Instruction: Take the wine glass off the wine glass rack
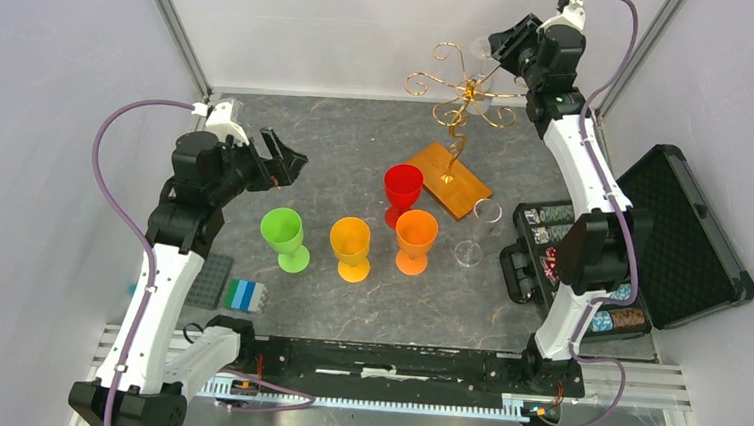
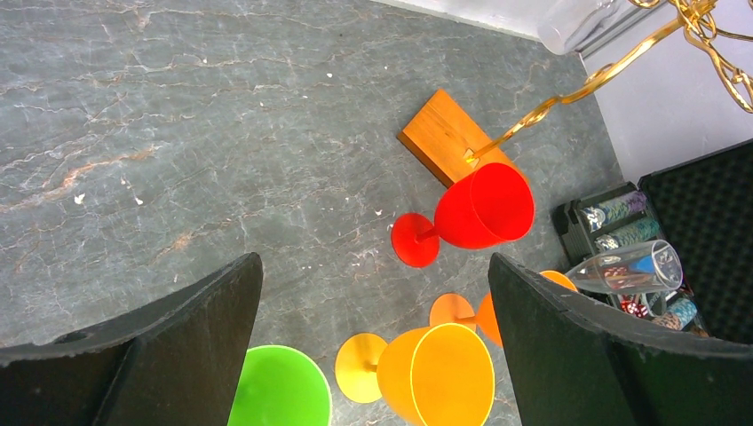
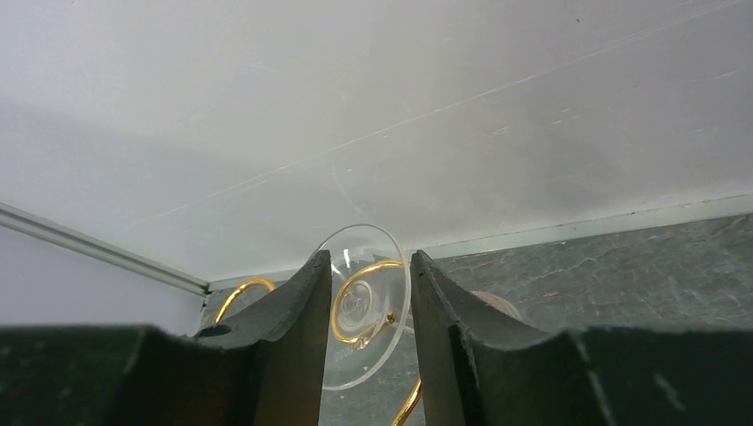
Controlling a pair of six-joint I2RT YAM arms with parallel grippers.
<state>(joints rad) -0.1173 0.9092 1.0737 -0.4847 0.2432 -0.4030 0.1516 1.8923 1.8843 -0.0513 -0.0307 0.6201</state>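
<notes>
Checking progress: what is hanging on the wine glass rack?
One clear wine glass, foot hooked in a gold spiral arm, between the right fingers. Its bowl is mostly hidden behind them.

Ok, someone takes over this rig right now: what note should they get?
Left gripper: open, empty, hovering over the table.
Right gripper: raised at the wine glass rack, fingers either side of the foot of the clear wine glass; grip unclear.
The wine glass hangs on a spiral arm at the rack's top.
Done: reach. To do: secure the glass, slide it off, set it down.
</notes>
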